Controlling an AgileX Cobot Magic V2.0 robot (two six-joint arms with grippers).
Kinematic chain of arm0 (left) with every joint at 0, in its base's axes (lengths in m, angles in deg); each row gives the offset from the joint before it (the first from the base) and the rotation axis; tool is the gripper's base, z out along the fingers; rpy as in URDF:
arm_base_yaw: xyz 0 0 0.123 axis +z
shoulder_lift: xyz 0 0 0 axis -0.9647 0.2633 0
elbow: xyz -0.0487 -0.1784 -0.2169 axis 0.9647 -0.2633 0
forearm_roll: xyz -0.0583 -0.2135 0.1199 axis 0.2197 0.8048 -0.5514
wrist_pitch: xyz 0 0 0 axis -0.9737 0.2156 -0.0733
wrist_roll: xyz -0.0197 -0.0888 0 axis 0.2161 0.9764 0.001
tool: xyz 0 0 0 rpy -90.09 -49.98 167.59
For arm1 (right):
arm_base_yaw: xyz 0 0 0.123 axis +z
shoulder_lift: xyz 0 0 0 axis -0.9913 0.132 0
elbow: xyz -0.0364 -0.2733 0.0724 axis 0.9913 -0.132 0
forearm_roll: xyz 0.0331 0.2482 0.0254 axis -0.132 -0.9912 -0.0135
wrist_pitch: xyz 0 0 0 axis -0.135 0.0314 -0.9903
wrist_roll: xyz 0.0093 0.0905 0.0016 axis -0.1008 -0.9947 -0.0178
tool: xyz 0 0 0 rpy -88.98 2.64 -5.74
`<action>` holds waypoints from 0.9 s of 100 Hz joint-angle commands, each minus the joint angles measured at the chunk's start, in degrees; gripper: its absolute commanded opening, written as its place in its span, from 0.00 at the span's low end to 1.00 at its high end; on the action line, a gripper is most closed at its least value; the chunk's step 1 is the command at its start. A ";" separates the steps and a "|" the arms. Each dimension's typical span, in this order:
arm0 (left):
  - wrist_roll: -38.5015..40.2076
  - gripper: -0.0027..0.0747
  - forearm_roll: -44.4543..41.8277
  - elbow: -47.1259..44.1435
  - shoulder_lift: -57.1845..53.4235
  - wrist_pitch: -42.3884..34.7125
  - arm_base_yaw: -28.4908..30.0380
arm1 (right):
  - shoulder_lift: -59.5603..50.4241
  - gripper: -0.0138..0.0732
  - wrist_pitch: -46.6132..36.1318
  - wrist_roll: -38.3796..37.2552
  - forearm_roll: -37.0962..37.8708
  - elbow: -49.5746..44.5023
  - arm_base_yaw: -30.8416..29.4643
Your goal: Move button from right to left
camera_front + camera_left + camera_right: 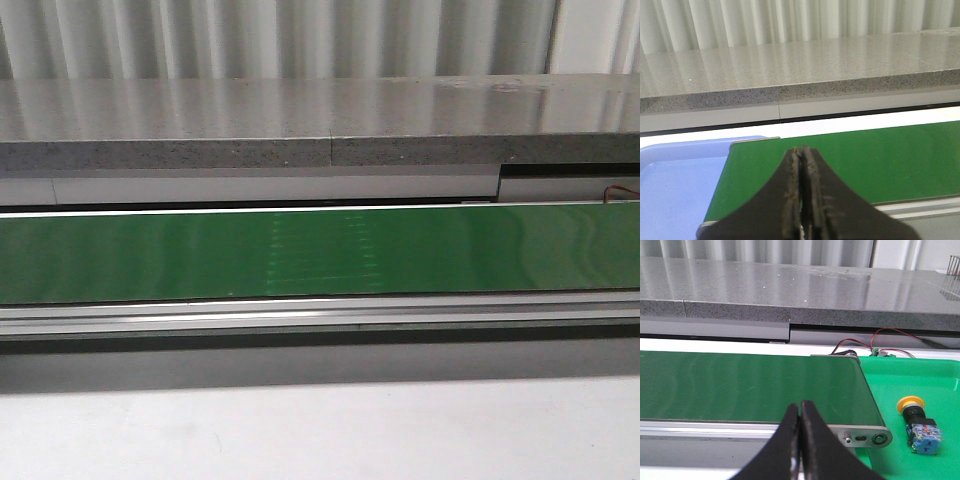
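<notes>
The button (918, 424), with yellow cap, black collar and blue block, lies on its side in a green tray (920, 377) past the right end of the green conveyor belt (745, 385). It shows only in the right wrist view. My right gripper (800, 407) is shut and empty, over the belt's near rail, apart from the button. My left gripper (802, 151) is shut and empty, over the belt's left end (840, 160), beside a blue tray (675, 185). Neither gripper shows in the front view, which holds only the belt (320, 255).
A grey stone ledge (300, 125) runs behind the belt. A metal rail (320, 315) edges the belt's near side, with a white tabletop (320, 430) in front. Red and black wires (875, 342) lie behind the green tray.
</notes>
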 commanded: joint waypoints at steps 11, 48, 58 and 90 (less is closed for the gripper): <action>0.49 0.01 0.15 -2.26 -1.90 -4.47 0.09 | -1.17 0.08 -4.15 0.22 0.63 1.24 -0.02; 0.49 0.01 0.15 -2.26 -1.90 -4.47 0.09 | -1.17 0.08 -4.15 0.22 0.63 1.24 -0.02; 0.49 0.01 0.15 -2.26 -1.90 -4.47 0.09 | -1.17 0.08 -4.15 0.22 0.63 1.24 -0.02; 0.49 0.01 0.15 -2.26 -1.90 -4.47 0.09 | -1.17 0.08 -3.41 0.22 0.63 1.73 -0.07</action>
